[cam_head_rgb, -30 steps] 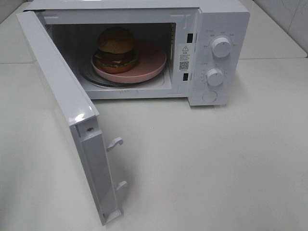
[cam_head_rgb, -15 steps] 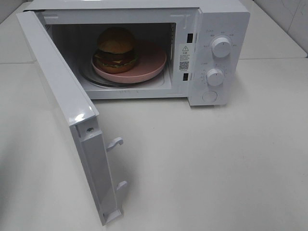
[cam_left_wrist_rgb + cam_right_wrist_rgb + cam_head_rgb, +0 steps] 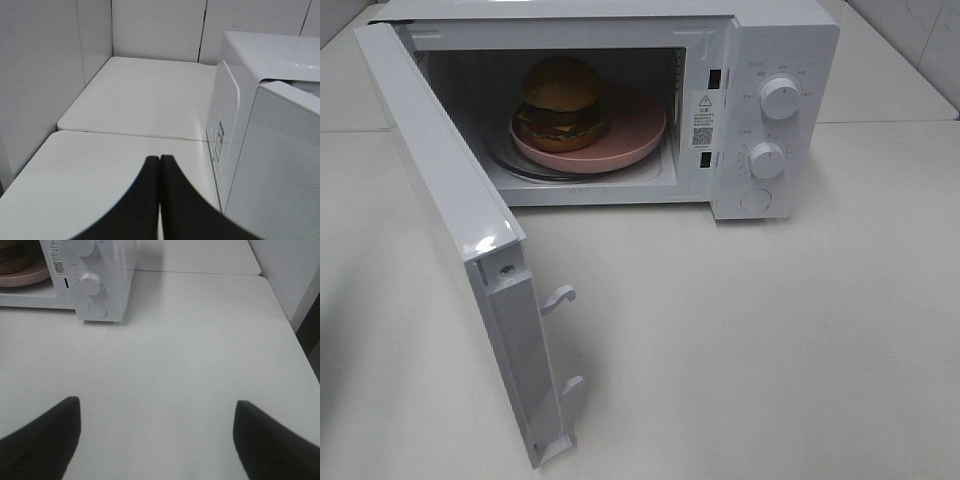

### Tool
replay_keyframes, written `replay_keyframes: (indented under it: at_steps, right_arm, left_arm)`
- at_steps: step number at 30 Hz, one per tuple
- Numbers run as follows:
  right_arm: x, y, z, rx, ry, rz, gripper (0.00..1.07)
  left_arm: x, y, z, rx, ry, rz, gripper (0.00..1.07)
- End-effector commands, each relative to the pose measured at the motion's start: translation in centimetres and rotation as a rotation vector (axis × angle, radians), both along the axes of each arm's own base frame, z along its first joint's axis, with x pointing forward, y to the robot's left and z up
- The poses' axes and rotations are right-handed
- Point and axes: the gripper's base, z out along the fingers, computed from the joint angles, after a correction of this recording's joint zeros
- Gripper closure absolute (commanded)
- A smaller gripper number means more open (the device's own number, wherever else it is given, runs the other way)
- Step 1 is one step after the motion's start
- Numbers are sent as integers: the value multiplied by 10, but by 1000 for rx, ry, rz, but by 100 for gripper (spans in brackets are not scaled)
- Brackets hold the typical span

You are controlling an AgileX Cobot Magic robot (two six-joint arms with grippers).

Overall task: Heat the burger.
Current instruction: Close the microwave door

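The burger (image 3: 561, 100) is seated inside the open-doored microwave (image 3: 785, 40); left claw (image 3: 159, 159) is clamped closed, empty; right claw (image 3: 156, 402) is held wide apart, empty.

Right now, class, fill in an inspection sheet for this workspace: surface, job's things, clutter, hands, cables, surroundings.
Surface: white table, bare in front of the microwave.
Job's things: burger on pink plate inside the microwave; door wide open.
Clutter: nothing seen.
Hands: left hand shut, holding nothing; right hand open, holding nothing, over the table.
Cables: nothing seen.
Surroundings: white wall panels behind the table.
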Motion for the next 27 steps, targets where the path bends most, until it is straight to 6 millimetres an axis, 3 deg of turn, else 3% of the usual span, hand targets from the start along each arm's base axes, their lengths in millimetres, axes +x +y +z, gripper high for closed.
replay_keyframes:
  at_steps: [1, 11, 27]
  right_arm:
    - [-5, -1, 0, 7, -45, -9, 32]
    - [-5, -1, 0, 7, -45, -9, 32]
    - [-5, -1, 0, 7, -45, -9, 32]
  left_arm:
    - [14, -4, -5, 7, -51, -48, 107]
    - [38, -23, -29, -46, -54, -265, 107]
    - [70, -32, -68, -73, -26, -394, 107]
